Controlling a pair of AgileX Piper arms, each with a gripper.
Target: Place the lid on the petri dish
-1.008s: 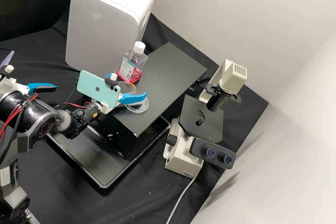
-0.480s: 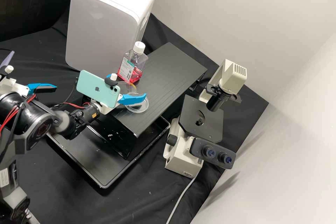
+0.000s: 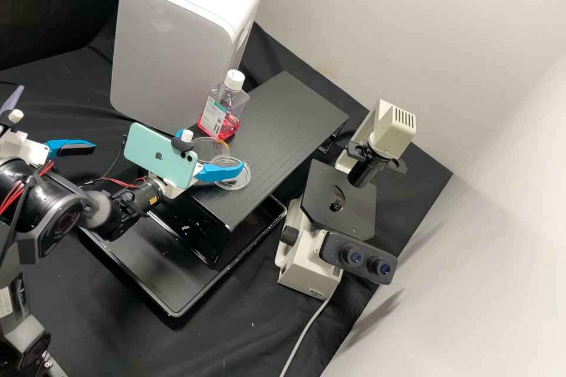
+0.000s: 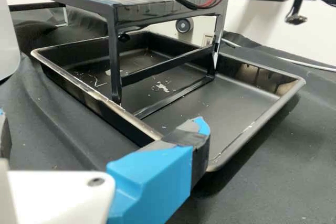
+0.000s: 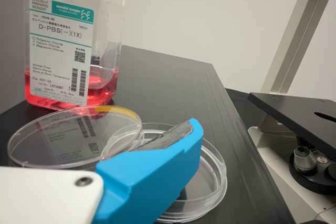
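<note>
Big white box (image 3: 177, 41) sat at the back, microscope (image 3: 348, 212) off to the side. The black platform (image 3: 283, 123) stood in the tray (image 3: 171, 283) and carried a flask of red liquid (image 3: 221, 109) and the petri dish (image 5: 210, 174). The lid (image 5: 73, 137) was tilted over its rim, beside the right gripper (image 3: 227, 159). Neither that nor the left gripper (image 3: 79, 146) was clamped.

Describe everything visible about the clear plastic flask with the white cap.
The clear plastic flask stands upright on the black ridged platform beside the white rounded box. Its white screw cap is on. Pink-red liquid fills only the bottom; a white printed label covers one face. Nothing grips it.
</note>
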